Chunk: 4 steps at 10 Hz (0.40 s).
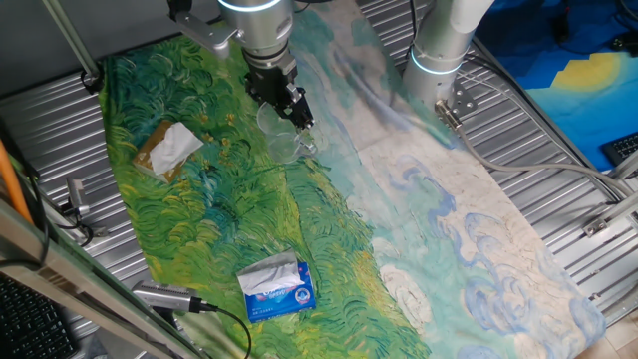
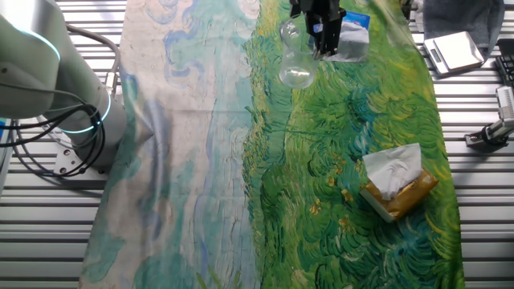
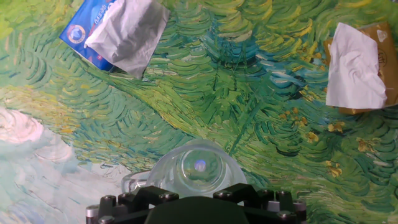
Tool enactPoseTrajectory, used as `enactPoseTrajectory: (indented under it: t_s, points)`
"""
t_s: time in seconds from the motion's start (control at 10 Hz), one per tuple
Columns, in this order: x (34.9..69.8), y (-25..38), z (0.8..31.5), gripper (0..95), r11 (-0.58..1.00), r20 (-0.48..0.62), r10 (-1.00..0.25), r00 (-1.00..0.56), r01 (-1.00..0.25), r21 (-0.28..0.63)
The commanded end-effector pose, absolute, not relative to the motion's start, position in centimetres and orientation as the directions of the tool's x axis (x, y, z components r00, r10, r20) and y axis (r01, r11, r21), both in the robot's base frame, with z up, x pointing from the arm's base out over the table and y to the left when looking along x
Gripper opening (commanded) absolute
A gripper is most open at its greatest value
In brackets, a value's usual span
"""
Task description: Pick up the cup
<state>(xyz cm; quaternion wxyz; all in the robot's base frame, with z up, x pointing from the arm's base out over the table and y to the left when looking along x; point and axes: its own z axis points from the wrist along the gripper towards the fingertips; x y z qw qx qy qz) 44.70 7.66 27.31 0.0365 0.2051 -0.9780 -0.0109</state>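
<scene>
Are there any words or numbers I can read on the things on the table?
Blue-and-white tissue packet: it has printing and a round logo, too blurred to read.
Brown tissue box: no readable words.
Clear cup: no writing.
Painted cloth: no words.

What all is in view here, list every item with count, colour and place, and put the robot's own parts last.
cup: one, clear plastic, between the pincer's fingers, above the green part of the cloth.
tissue packet: one, blue and white, white tissue sticking out, on the cloth near its edge.
tissue box: one, brown, white tissue pulled up, on the green part of the cloth.
cloth: one, painted in green, yellow and pale blue swirls, spread over the table.
table: one, ribbed grey metal, under the cloth.
arm: one, silver, over the cloth.
pincer: one, black, shut on the cup's rim.
</scene>
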Motion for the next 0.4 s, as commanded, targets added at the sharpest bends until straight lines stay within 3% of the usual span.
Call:
enactPoseTrajectory:
  t_s: [0.1,0.4]
  points:
    - [44.72,7.71,27.34,0.0,0.915,0.066,-0.402,-0.913,-0.4,0.039]
    - [44.71,7.71,27.35,0.0,0.915,0.066,-0.404,-0.912,-0.402,0.041]
